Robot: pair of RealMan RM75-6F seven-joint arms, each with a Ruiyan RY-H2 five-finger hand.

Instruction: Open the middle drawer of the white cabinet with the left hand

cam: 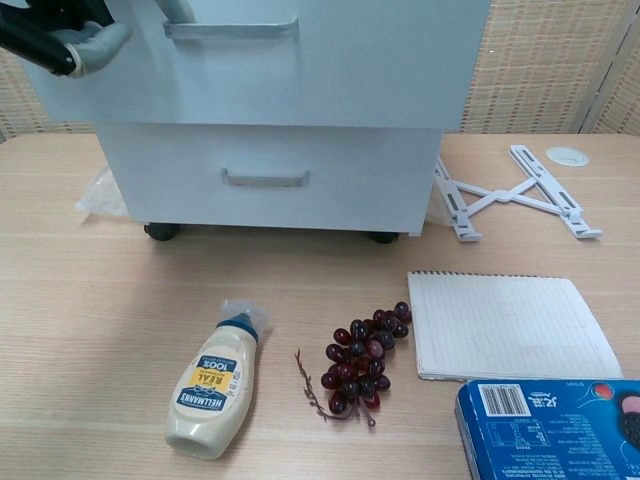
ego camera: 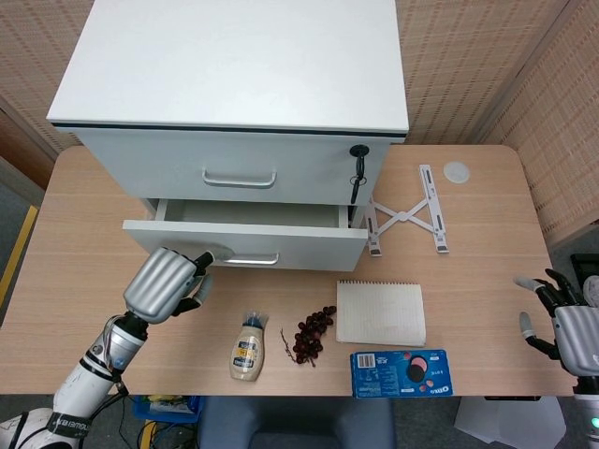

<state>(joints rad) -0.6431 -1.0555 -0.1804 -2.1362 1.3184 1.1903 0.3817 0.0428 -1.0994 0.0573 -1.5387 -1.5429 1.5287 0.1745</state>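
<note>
The white cabinet (ego camera: 234,65) stands at the back of the table, and its middle drawer (ego camera: 299,245) is pulled partly out, showing a strip of its inside. My left hand (ego camera: 167,283) is at the drawer's left front, fingers curled around the left end of the drawer handle (ego camera: 251,258). The chest view shows the same left hand (cam: 60,35) at the top left, beside the handle (cam: 232,28). My right hand (ego camera: 562,323) hovers at the table's right edge with fingers spread, holding nothing.
In front of the cabinet lie a mayonnaise bottle (ego camera: 248,347), a bunch of grapes (ego camera: 313,334), a notebook (ego camera: 380,312) and a blue cookie box (ego camera: 401,372). A folding stand (ego camera: 405,217) lies right of the cabinet. A key (ego camera: 357,173) hangs in the top drawer's lock.
</note>
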